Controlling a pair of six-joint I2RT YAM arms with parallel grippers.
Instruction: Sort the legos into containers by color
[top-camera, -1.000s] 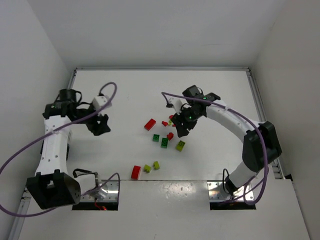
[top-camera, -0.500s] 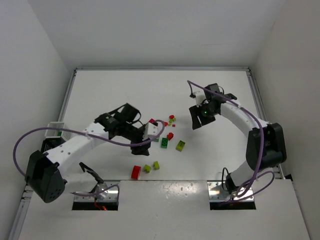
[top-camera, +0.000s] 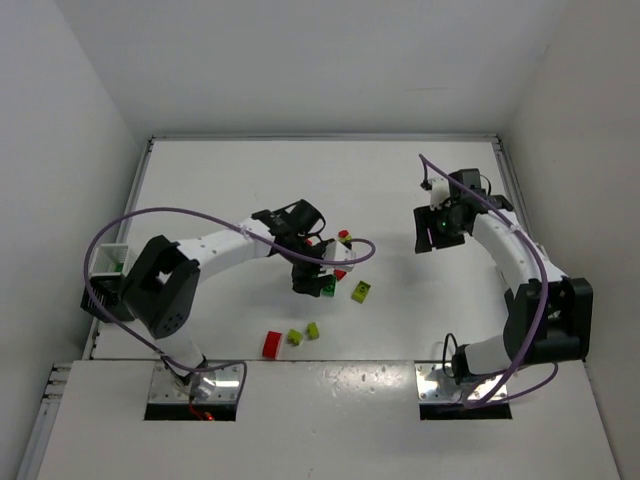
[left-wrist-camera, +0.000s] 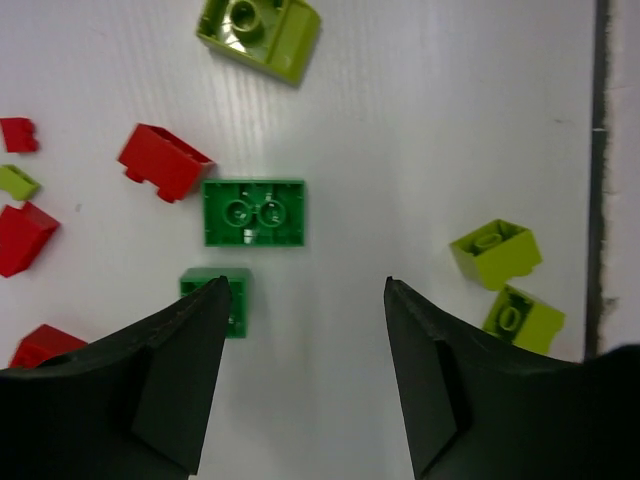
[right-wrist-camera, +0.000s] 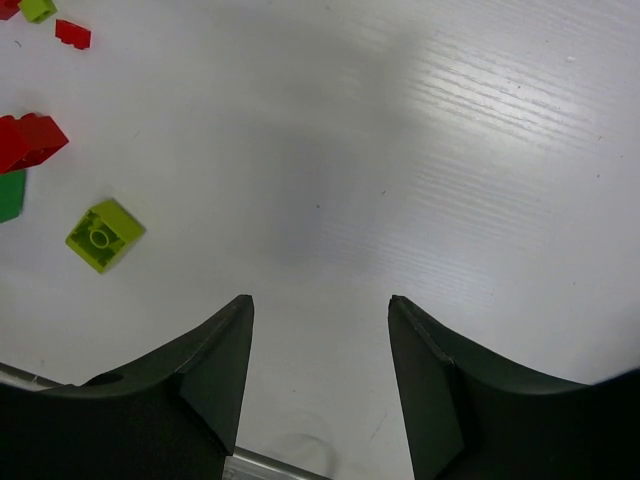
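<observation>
Loose legos lie mid-table: a dark green brick (top-camera: 328, 287), a red one (top-camera: 340, 273), lime ones (top-camera: 360, 291) (top-camera: 312, 329) and a red one (top-camera: 271, 344). My left gripper (top-camera: 305, 276) hovers over them, open and empty. In the left wrist view the gripper (left-wrist-camera: 307, 282) points at bare table below a dark green brick (left-wrist-camera: 254, 212). A smaller green brick (left-wrist-camera: 228, 300) sits at the left fingertip, with red (left-wrist-camera: 165, 161) and lime (left-wrist-camera: 495, 252) bricks around. My right gripper (top-camera: 432, 228) (right-wrist-camera: 320, 298) is open and empty over bare table, right of the pile. A white container (top-camera: 105, 252) stands at the far left.
The container at the left edge holds something green, and the left arm's elbow is beside it. White walls enclose the table on three sides. The right wrist view shows a lime brick (right-wrist-camera: 104, 235) and a red one (right-wrist-camera: 30, 140) at its left edge.
The left arm has swung from the left side to the centre, over the bricks. The right gripper has pulled back from the pile to the right.
</observation>
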